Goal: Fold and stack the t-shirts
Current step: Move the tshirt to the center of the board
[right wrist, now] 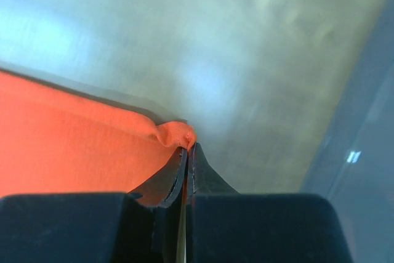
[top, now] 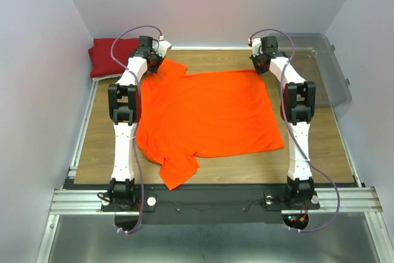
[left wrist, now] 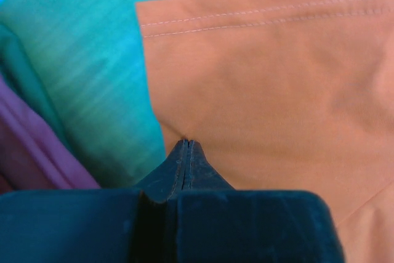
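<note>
I found the bright orange soft-cloth t-shirt (top: 209,112) spread flat on the brown wooden table (top: 98,146). The left gripper (left wrist: 188,146) was clenched on its far-left sleeve edge, and the right gripper (right wrist: 186,149) pinched its far-right hem corner. I judged the cloth light, limp and prone to sagging, so these far-edge holds suit it.

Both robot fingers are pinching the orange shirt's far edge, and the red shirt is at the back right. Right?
Not quite. The red shirt lies at the back left, as the top view shows. The left fingers and right fingers do pinch the orange shirt at its far edge.
</note>
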Controlling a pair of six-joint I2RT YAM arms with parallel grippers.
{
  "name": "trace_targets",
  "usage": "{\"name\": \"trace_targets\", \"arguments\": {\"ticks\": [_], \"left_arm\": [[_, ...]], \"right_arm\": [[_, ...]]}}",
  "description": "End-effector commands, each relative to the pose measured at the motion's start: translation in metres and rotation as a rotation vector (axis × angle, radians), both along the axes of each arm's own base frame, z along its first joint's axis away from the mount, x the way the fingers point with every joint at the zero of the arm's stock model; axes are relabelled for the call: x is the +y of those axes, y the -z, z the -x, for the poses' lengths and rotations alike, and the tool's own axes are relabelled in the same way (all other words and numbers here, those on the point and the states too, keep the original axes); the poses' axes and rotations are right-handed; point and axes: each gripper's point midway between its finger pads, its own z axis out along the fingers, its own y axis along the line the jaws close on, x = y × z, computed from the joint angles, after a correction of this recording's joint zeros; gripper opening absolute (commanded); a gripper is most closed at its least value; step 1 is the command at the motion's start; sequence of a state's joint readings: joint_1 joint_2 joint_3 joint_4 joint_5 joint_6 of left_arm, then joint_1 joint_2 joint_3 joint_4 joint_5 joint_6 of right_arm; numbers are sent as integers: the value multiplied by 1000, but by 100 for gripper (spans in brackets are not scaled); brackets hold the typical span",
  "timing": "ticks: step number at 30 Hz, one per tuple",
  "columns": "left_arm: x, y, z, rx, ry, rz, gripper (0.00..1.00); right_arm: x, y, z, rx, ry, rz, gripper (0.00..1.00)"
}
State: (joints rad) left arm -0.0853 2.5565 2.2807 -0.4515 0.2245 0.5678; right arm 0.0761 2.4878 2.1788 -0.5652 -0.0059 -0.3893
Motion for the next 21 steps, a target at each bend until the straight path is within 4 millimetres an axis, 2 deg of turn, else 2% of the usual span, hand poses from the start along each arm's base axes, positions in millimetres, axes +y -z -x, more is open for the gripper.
{"name": "trace_targets", "arguments": {"ticks": [1, 3, 4, 5, 6, 7, 8, 9, 10, 11, 12, 13, 14, 15, 16, 17, 18, 20, 21], "left_arm": [[14, -11, -17, -40, -56, -56, 0], [17, -23, -27, -93, -58, -67, 2], [14, -28, -29, -109, -45, -61, 7], [12, -43, -31, -139, -39, -48, 20], [3, -53, -30, -150, -6, -14, 27], [0, -63, -28, -159, 10, 8, 33], [-7, -86, -21, -182, 31, 32, 40], [-12, -98, -16, -191, 48, 55, 44], [-21, -96, -2, -157, 92, 88, 48], [-25, -132, 9, -195, 123, 106, 48], [-29, -144, 22, -194, 160, 113, 49], [-38, -155, 37, -190, 219, 144, 49], [-38, -170, 66, -185, 267, 133, 49], [-41, -177, 84, -183, 306, 133, 49], [-47, -178, 110, -147, 369, 152, 49], [-48, -184, 146, -133, 430, 143, 49], [-52, -186, 169, -133, 530, 126, 49], [-58, -172, 241, -1, 646, 126, 47], [-59, -165, 263, 23, 724, 99, 47]], "right_arm": [[-29, 6, -34, -98, 117, 76, 1], [-26, 6, -40, -112, 123, 69, 10], [-21, 1, -40, -118, 111, 65, 26], [-16, -5, -39, -123, 98, 46, 34], [0, -21, -32, -129, 50, -3, 42], [9, -31, -29, -136, 28, -30, 54], [20, -44, -24, -141, -2, -74, 58], [38, -56, -18, -146, -51, -120, 62], [47, -81, -6, -166, -76, -147, 66], [57, -93, 2, -169, -108, -175, 69], [73, -105, 12, -170, -159, -218, 71], [79, -116, 21, -174, -175, -236, 72], [85, -134, 36, -181, -199, -255, 73], [96, -140, 50, -158, -232, -288, 73], [100, -144, 61, -144, -241, -311, 73], [104, -145, 74, -118, -257, -338, 73], [112, -146, 100, -55, -296, -384, 73], [124, -139, 132, 26, -328, -438, 69], [137, -130, 163, 108, -371, -479, 67]]}}
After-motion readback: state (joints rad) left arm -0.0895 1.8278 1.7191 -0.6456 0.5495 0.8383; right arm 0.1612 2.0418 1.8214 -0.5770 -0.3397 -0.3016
